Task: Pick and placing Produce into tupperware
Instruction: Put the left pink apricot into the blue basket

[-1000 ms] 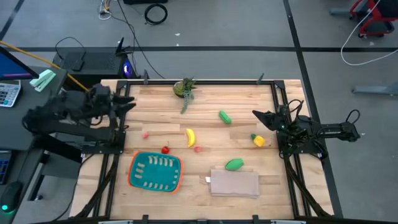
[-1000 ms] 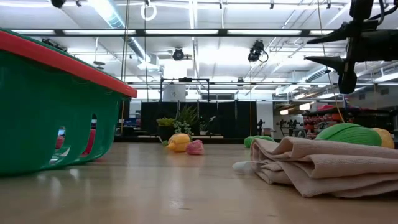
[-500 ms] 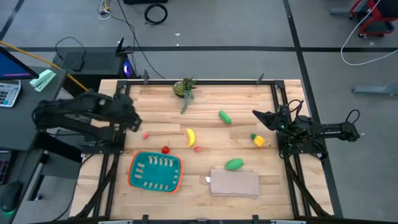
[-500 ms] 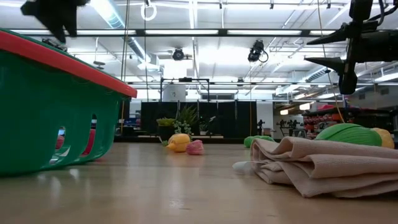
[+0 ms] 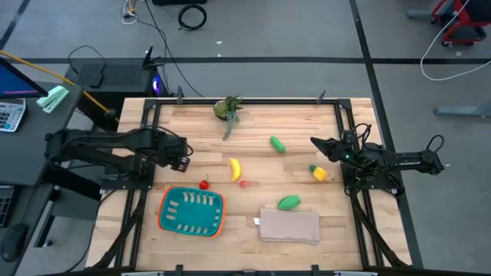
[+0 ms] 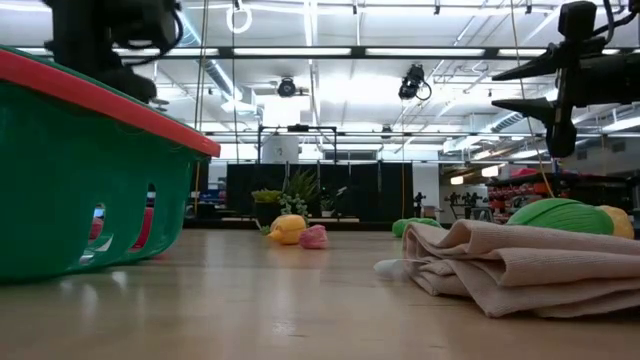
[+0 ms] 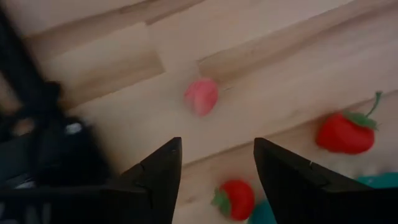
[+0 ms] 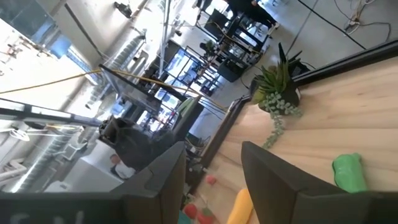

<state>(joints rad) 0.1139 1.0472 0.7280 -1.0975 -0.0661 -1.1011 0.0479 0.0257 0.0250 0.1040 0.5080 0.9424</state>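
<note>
Left gripper point(image 7: 214, 171), fingers spread and empty, hangs over a pink toy piece point(image 7: 201, 96) near 2 red strawberries point(image 7: 343, 132). Right gripper point(image 5: 315, 143) waits, spread, at the table's right edge.

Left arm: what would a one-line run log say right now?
left gripper: open, above small pink toy fruit | right gripper: open, waiting | shallow teal orange-rimmed tray: no produce visible

My bench sits in what looks like a large lab or workshop hall: wooden table point(image 5: 253, 172) on a grey concrete floor point(image 5: 268, 42) with trailing cables point(image 5: 192, 15), exposed ceiling ducts point(image 6: 215, 75) and strip lights point(image 6: 300, 52), dark racks point(image 6: 330, 190) behind.
</note>
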